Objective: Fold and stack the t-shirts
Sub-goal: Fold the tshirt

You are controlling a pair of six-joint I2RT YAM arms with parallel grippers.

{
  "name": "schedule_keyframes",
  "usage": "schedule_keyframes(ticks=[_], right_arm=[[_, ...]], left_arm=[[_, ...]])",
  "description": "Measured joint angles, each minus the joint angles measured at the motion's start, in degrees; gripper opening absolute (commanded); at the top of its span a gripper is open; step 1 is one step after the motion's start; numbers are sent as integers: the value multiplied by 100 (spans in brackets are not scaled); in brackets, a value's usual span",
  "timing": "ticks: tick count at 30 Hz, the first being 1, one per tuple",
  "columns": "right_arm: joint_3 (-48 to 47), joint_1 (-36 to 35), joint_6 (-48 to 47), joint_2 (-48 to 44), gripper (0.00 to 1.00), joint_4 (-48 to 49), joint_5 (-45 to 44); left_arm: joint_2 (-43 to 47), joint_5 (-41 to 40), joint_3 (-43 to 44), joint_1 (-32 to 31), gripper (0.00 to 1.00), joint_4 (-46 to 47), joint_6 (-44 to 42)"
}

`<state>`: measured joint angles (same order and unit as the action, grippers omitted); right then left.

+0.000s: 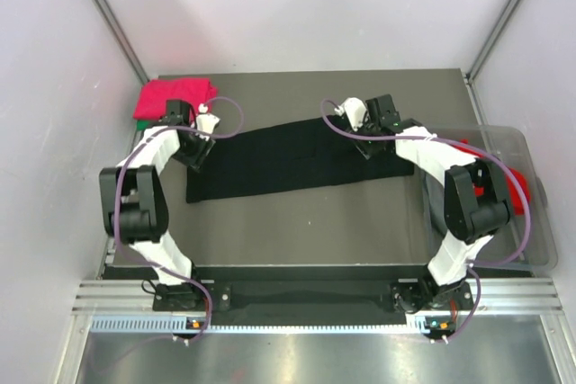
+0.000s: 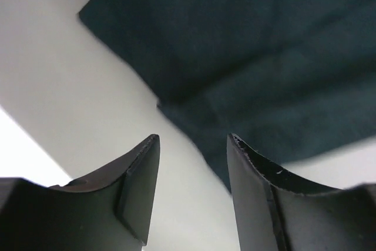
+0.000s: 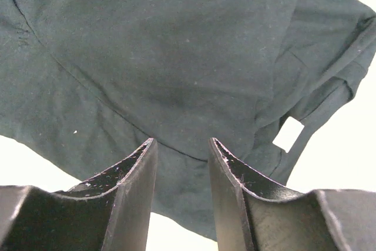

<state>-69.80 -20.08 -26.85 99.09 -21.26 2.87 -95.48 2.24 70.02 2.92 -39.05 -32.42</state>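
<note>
Left gripper (image 2: 192,139) gapes empty, an edge of the black t-shirt (image 2: 264,57) just ahead; right gripper (image 3: 181,142), also parted, hangs over it, perhaps touching.

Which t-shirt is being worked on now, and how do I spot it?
Start at the dark table in the top view. Across its middle lies the black t-shirt, a long flat strip running left to right. It is the only black cloth; the red tee sits in the far left corner.
</note>
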Motion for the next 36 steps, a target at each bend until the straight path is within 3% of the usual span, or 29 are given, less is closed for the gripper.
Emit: schedule_keyframes(ticks=[5, 11, 15, 21, 23, 24, 36], right_arm=[[11, 2, -15, -2, 40, 70, -4], [52, 9, -13, -2, 40, 111, 0], [55, 9, -11, 0, 40, 131, 2], [55, 9, -11, 15, 40, 157, -4], [55, 9, -11, 48, 40, 157, -7], [55, 9, -11, 59, 40, 157, -11], [81, 13, -11, 87, 40, 197, -22]], left_arm=[[-833, -44, 179, 87, 53, 219, 234], [-946, -114, 221, 120, 53, 439, 304], [-1054, -136, 319, 138, 34, 597, 361], [-1351, -146, 459, 214, 22, 632, 402], [-1421, -101, 505, 240, 3, 616, 450], [-1421, -74, 518, 245, 0, 616, 463], [-1163, -52, 315, 393, 0, 973, 686]])
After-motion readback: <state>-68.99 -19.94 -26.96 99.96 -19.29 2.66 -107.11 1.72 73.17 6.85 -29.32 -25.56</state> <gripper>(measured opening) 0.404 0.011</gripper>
